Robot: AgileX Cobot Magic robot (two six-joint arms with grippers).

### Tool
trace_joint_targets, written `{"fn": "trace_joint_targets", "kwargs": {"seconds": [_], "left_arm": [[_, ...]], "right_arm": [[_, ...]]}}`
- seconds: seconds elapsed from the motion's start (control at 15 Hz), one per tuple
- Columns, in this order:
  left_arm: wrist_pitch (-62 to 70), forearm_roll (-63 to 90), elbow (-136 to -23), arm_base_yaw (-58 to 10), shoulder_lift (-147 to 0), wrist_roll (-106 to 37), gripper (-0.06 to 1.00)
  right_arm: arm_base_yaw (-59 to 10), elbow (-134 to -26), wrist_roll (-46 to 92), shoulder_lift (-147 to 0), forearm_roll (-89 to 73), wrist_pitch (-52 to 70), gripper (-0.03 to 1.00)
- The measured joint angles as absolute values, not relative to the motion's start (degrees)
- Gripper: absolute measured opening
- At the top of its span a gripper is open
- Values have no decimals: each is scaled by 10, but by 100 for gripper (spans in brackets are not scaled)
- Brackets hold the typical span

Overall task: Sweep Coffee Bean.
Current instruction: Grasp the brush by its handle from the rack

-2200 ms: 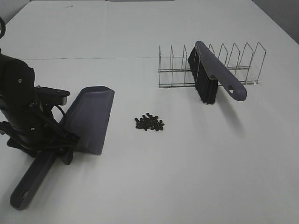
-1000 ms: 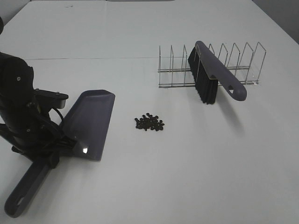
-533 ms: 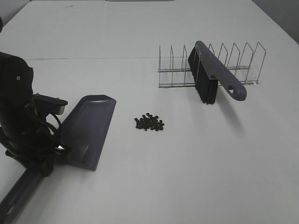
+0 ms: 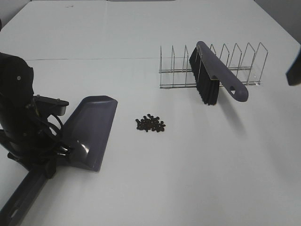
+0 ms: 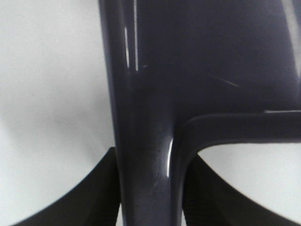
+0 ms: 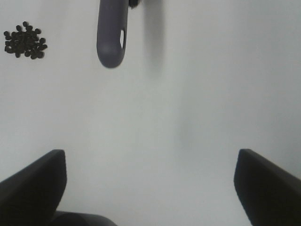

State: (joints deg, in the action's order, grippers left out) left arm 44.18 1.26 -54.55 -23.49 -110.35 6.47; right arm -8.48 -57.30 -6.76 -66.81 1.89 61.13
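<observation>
The coffee beans (image 4: pixel 150 124) lie in a small dark heap on the white table; they also show in the right wrist view (image 6: pixel 24 41). A dark grey dustpan (image 4: pixel 89 129) lies to their left, its open mouth toward the far side. My left gripper (image 4: pixel 49 157) is shut on the dustpan handle (image 5: pixel 146 141), with its fingers (image 5: pixel 94 193) on either side. A grey brush (image 4: pixel 216 75) with black bristles leans on a wire rack (image 4: pixel 244 63). My right gripper (image 6: pixel 150 160) is open and empty, short of the brush handle's end (image 6: pixel 112 37).
The wire rack stands at the back right with the brush propped against its front. A dark part of the right arm (image 4: pixel 294 70) shows at the right edge. The table seam (image 4: pixel 94 59) runs across the far side.
My left gripper has pulled the dustpan nearer and lower in view, its handle now reaching the bottom left corner. A part of the right arm has come into view at the right edge.
</observation>
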Motion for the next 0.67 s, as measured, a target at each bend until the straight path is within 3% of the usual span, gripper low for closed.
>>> {"fn": "trace_joint_targets", "kwargs": {"seconds": [0.27,0.67], "left_arm": [[441,36,-545,-235,-1104,72,34],[434,42,-545,-235,-1104,84,34]], "right_arm": [[-85,-765,-41,-917,6,659,85],[-85,-998,4,-1149,-52,698,83]]}}
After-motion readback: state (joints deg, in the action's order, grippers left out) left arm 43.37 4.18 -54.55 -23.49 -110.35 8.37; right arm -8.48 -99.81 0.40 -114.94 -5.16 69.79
